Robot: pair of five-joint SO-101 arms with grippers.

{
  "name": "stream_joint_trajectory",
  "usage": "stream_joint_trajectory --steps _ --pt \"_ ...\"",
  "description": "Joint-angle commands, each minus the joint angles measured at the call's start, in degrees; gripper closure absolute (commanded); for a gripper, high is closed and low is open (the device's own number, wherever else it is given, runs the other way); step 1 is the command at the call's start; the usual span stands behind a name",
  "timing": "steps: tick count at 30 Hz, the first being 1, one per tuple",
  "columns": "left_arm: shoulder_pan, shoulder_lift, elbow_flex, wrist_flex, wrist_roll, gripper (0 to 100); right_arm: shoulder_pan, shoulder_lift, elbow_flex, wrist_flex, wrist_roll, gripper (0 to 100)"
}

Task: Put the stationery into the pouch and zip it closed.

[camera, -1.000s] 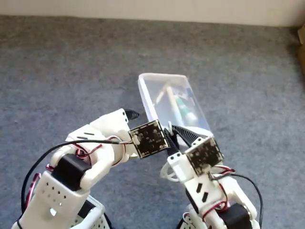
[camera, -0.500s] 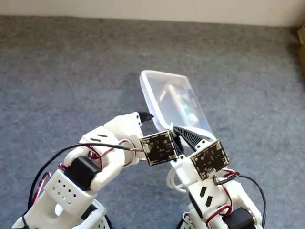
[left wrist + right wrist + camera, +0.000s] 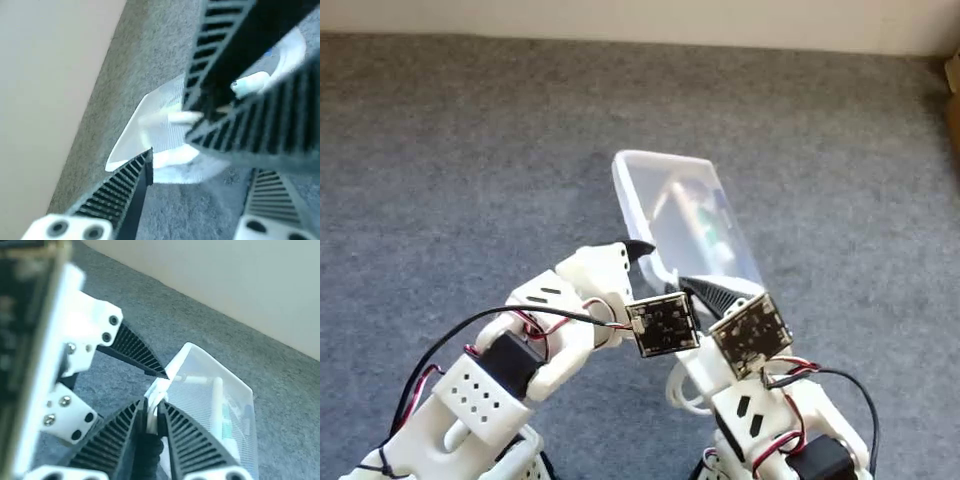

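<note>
The pouch (image 3: 672, 190) is held up off the surface (image 3: 470, 150) just ahead of your arms and looks light, limp and slick, so with your right claw (image 3: 152, 412) pinching its near rim, aim the wide-spread left claw (image 3: 202, 172) at the zip edge.

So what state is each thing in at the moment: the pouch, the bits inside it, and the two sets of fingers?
pouch: held up off the carpet by the right gripper; zipped or not, cannot tell.
stationery: inside the pouch, seen through its clear wall.
right gripper: fingers shut on the pouch's near edge.
left gripper: fingers open, close by the pouch, holding nothing.
</note>
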Motion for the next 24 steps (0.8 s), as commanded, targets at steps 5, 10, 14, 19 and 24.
stream_joint_trajectory --steps 5,10,14,19,24 --pt "0.7 0.3 3.0 -6.1 -0.5 71 -2.9 -0.7 -4.5 0.3 0.7 99.3" --pt "1.3 0.3 7.3 -10.1 -0.4 71 -2.9 -0.7 -4.5 0.3 0.7 99.3" --pt "1.5 -0.1 9.5 -12.7 -0.3 77 -2.9 -0.7 -4.5 0.1 0.7 99.3" --pt "1.5 -0.2 9.4 -14.1 -0.2 95 0.0 -0.7 -4.5 -0.8 0.6 99.3" --pt "1.1 -0.2 9.3 -14.0 -0.1 99 7.3 -0.7 -4.1 -5.8 0.4 99.3"
